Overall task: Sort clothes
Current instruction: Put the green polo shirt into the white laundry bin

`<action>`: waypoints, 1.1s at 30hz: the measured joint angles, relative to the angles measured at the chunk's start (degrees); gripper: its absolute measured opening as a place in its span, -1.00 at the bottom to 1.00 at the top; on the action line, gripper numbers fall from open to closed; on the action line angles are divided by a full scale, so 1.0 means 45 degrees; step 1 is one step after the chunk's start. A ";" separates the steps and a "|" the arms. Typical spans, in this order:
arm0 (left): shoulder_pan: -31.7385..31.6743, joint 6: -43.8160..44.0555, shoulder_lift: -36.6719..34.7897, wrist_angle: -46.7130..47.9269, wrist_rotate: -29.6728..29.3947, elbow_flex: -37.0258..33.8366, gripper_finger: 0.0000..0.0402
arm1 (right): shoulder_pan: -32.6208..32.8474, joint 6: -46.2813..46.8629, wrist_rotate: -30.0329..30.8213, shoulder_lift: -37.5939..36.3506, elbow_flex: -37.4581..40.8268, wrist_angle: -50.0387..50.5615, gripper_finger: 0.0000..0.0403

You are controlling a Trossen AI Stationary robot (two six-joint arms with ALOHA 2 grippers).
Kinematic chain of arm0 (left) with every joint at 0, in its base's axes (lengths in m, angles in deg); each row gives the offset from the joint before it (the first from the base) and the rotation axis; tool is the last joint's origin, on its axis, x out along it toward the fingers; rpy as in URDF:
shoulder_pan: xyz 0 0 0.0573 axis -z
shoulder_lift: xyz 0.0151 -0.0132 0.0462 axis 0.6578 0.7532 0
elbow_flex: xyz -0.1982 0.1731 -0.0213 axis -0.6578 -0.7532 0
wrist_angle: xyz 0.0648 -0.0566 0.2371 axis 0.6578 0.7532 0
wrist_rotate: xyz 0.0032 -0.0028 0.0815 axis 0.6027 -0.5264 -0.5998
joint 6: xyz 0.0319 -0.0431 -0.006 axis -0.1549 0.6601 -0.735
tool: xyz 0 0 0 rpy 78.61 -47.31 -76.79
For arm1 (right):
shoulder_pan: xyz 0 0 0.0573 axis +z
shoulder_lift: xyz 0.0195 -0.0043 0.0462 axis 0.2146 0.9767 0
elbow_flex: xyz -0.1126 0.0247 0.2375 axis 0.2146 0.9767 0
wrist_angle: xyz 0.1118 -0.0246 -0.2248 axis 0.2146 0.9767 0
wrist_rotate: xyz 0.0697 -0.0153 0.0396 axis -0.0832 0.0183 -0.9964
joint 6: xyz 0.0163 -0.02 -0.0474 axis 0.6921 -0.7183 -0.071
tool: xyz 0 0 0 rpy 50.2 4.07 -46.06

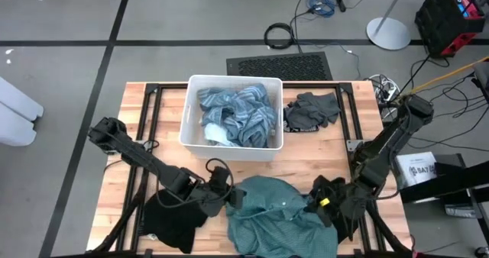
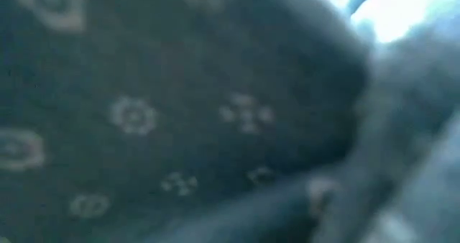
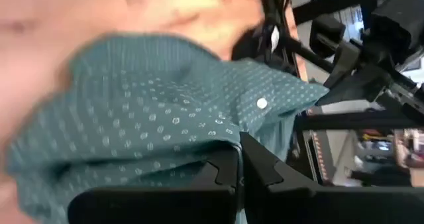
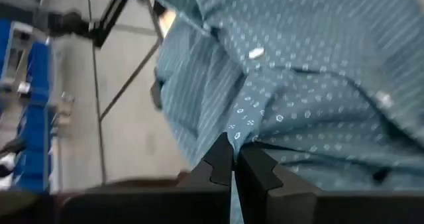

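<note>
A teal dotted shirt (image 1: pixel 279 216) is held up over the near middle of the table; it also fills the low view (image 2: pixel 180 128). My left gripper (image 1: pixel 231 198) is shut on its left edge. My right gripper (image 1: pixel 324 204) is shut on its right edge. A black garment (image 1: pixel 177 218) lies near left, under my left arm. Blue-white striped and light blue clothes (image 1: pixel 237 117) lie in the white bin (image 1: pixel 189 113). A dark grey garment (image 1: pixel 312 111) lies to the right of the bin. Another dark piece (image 1: pixel 330 186) lies by my right gripper. My left gripper pinches a fold at the teal shirt's left edge (image 3: pixel 233 143) between its two fingers, coming from the table's left and slanting down. The rest of the shirt hangs down from my grippers. My right gripper pinches a bunched fold at the shirt's right edge (image 4: pixel 240 136) between its two fingers, coming from the table's right and slanting down. One layer or several, I cannot tell.
The table's black frame rails (image 1: pixel 355 120) run along its sides. A dark mat (image 1: pixel 279 64) and cables lie on the floor beyond the far edge. Bare wood (image 1: pixel 153 120) shows left of the bin.
</note>
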 joint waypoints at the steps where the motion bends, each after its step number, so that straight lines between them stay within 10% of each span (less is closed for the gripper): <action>1: 0.0044 0.0211 0.0002 -0.0165 0.0116 -0.0152 -0.99 | -0.0108 0.0000 -0.0397 0.0157 -0.0010 -0.0119 -1.00; 10: 0.0193 0.0998 0.0147 -0.0526 0.1063 -0.0251 -0.82 | -0.1163 -0.0055 -0.2538 0.1576 -0.0002 -0.0434 -0.86; 21: 0.0204 0.0624 -0.0188 0.0312 0.2220 -0.0251 -0.08 | -0.2199 -0.2761 -0.3362 0.1959 -0.0011 0.0116 0.02; 33: 0.0562 -0.0590 -0.2083 0.0231 -0.1377 -0.0247 0.05 | -0.2522 -0.4058 -0.3033 0.3727 -0.0011 0.1702 0.20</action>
